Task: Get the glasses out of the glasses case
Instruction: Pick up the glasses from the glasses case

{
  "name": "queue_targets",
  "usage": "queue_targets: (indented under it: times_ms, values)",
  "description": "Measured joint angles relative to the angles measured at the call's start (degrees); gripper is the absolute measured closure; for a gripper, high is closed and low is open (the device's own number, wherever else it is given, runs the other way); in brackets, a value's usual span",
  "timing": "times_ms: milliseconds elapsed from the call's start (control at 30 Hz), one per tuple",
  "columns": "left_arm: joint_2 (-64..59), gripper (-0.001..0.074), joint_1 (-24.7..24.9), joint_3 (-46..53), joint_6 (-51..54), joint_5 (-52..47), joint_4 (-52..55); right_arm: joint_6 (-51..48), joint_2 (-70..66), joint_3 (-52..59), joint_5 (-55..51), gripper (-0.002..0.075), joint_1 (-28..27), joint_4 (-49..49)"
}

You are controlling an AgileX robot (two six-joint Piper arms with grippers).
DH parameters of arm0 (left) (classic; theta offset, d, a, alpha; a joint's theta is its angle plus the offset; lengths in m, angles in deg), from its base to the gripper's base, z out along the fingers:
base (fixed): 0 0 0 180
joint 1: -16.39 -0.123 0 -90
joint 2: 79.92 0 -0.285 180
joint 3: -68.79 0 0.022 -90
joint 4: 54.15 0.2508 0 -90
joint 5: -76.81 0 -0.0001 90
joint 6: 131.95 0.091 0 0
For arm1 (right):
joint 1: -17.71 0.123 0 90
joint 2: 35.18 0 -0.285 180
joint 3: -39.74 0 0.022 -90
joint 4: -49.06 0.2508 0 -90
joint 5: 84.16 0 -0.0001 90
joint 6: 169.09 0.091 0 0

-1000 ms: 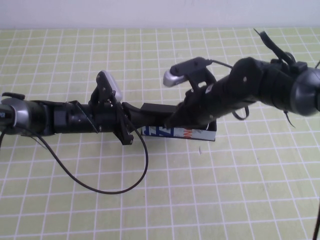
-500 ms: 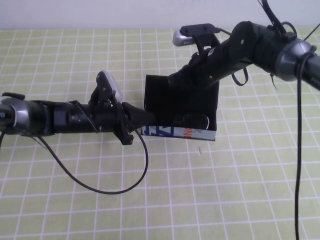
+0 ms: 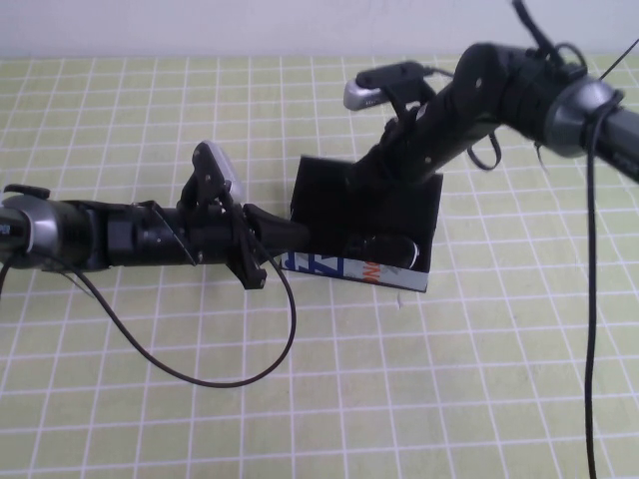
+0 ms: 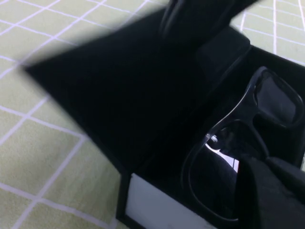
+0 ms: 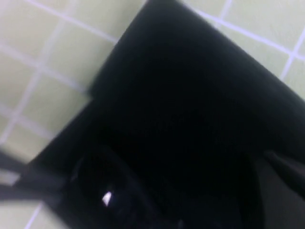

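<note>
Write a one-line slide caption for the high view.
Right gripper lifts the glasses case lid, exposing glasses; left gripper braces its end.

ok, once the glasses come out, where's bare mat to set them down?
Bare: green grid mat on the robot's side of the open matte black glasses case, right of the cable loop.
Crowded: left end effector at the case's left end, right end effector on its lid.

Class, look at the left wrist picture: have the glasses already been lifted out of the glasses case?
No, the glasses lie inside the open glasses case.
</note>
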Motion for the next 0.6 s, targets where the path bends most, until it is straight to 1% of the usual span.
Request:
queue_targets:
  times_ms: [67,200,300,367,433,533,600]
  values:
    - [0.00,0.0739,0.00,0.00,0.00,0.00,0.00,-3.77,2.38,0.00,-1.90,0.0742,0.54,-0.23]
    - [0.00,0.0739,0.00,0.00,-2.43,0.00,0.00,-14.29,6.72,0.00,-9.18,0.0742,3.22,-0.23]
    - [0.00,0.0739,0.00,0.00,-4.28,0.00,0.00,-21.07,7.37,-0.05,-13.88,0.0741,4.98,-0.23]
    - [0.00,0.0739,0.00,0.00,-5.25,0.00,0.00,-24.64,7.05,-0.05,-15.49,0.0726,5.35,-0.34]
    - [0.22,0.0739,0.00,0.00,-6.29,0.00,0.00,-27.99,6.33,-0.05,-16.08,0.0679,5.35,-0.77]
    - [1.10,0.0739,0.00,0.00,-7.78,-0.10,0.12,-33.77,5.41,-0.05,-16.21,0.0568,5.35,-2.18]
    - [2.07,0.0739,0.00,0.00,-9.38,-0.42,0.12,-37.34,4.55,-0.05,-16.21,0.0518,5.35,-3.27]
